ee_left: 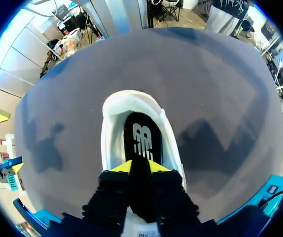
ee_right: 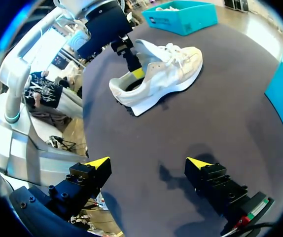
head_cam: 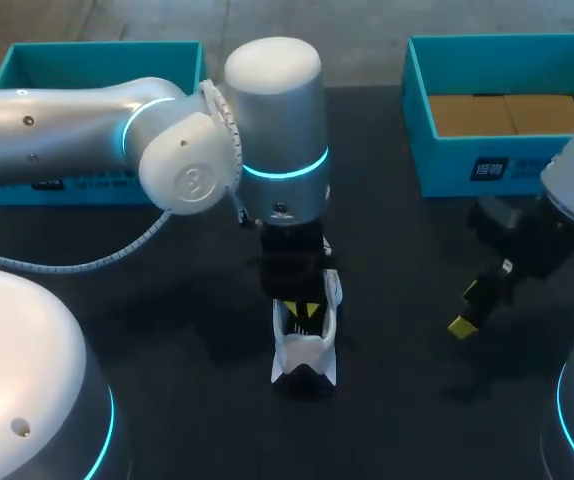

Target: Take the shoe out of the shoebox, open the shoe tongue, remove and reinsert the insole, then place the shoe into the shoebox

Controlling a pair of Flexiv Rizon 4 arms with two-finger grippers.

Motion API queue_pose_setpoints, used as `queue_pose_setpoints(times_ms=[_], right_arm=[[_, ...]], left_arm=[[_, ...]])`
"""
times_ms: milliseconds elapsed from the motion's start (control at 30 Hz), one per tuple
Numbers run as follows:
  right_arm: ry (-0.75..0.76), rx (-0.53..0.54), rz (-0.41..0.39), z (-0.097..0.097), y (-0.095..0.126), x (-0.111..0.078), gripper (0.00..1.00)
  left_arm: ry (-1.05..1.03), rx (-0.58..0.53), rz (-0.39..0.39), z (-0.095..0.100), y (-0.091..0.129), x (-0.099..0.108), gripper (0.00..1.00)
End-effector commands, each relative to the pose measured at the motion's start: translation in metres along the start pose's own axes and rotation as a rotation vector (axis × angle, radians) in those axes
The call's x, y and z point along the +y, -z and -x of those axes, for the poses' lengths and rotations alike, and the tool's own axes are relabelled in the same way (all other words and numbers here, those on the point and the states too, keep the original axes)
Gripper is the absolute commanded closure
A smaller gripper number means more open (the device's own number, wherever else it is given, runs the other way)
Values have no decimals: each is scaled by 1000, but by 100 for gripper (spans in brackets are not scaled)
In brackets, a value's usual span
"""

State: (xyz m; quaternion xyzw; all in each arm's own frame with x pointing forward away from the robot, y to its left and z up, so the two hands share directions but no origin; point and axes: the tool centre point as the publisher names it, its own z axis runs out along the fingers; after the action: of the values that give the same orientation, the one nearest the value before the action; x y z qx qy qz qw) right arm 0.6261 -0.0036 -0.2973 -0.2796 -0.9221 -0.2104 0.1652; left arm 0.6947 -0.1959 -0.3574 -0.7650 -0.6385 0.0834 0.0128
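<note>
A white shoe (head_cam: 305,358) stands on the dark table at the middle, its heel toward the front edge. My left gripper (head_cam: 305,312) comes straight down into its opening. In the left wrist view the gripper (ee_left: 140,167) is down inside the white collar (ee_left: 114,123), its yellow tips a little apart over the heel end of the black insole (ee_left: 142,138), which lies flat in the shoe. My right gripper (head_cam: 475,305) hangs wide open and empty over bare table to the right; its own view has the shoe (ee_right: 166,69) ahead of its fingertips (ee_right: 149,162).
One teal shoebox (head_cam: 437,170) with brown card inside stands at the back right. A second teal box (head_cam: 97,55) is at the back left, partly behind my left arm. Dark bare table lies all round the shoe.
</note>
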Motion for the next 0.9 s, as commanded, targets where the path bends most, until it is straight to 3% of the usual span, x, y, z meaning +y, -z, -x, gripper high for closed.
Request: queue_pose_setpoints(times_ms=[33,433,500,833,900], right_arm=[[-1,-3,-1,-1,0,-1,0],[-1,-3,-1,-1,0,-1,0],[-1,-3,-1,-1,0,-1,0],[-1,-3,-1,-1,0,-1,0],[-1,-3,-1,-1,0,-1,0]], left_arm=[[10,21,27,3,-3,0,73],[63,-1,82,-3,-1,1,53],[74,-7,84,-5,1,2,45],[105,-31,96,-11,5,7,36],[109,-35,93,-12,5,8,28]])
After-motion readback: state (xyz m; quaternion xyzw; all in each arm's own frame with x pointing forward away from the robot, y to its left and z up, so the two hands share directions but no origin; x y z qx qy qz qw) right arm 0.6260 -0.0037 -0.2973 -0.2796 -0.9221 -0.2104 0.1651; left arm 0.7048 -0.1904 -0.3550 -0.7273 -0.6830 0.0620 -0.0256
